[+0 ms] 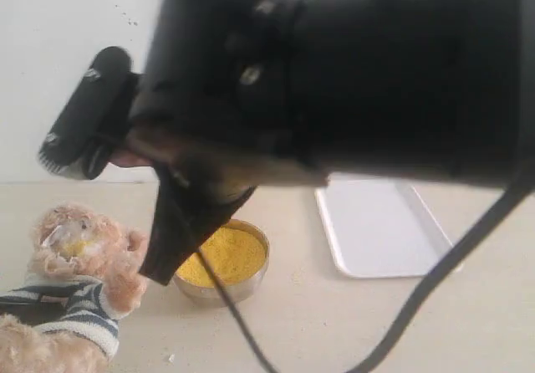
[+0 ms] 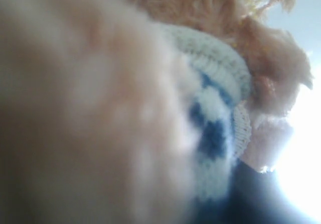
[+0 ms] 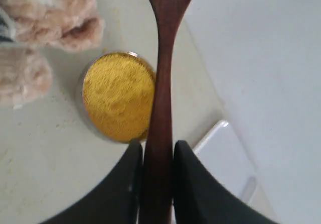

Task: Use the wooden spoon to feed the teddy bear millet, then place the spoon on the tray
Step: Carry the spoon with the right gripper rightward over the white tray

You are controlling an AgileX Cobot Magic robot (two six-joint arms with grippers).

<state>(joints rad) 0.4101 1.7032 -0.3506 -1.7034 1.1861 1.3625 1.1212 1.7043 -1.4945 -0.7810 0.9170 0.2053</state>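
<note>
Dark wood: spoon [image 3: 163, 83] clamped by handle in my right gripper [image 3: 158, 148], long axis straight out, scoop end forward. Millet [image 3: 118, 96] in bowl [image 1: 238, 285] below. Bear [image 1: 79, 247] beyond bowl, left in exterior view; tray [image 1: 376, 231] opposite side. Right arm [image 1: 376, 80] blocks much of exterior view. Left wrist view shows only bear, close and blurred. Left gripper state: cannot tell.

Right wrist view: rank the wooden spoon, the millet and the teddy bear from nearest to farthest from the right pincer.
1. wooden spoon: clamped by its handle in the right pincer.
2. millet: next, lying alongside the spoon's handle.
3. teddy bear: farthest, past the millet.
</note>
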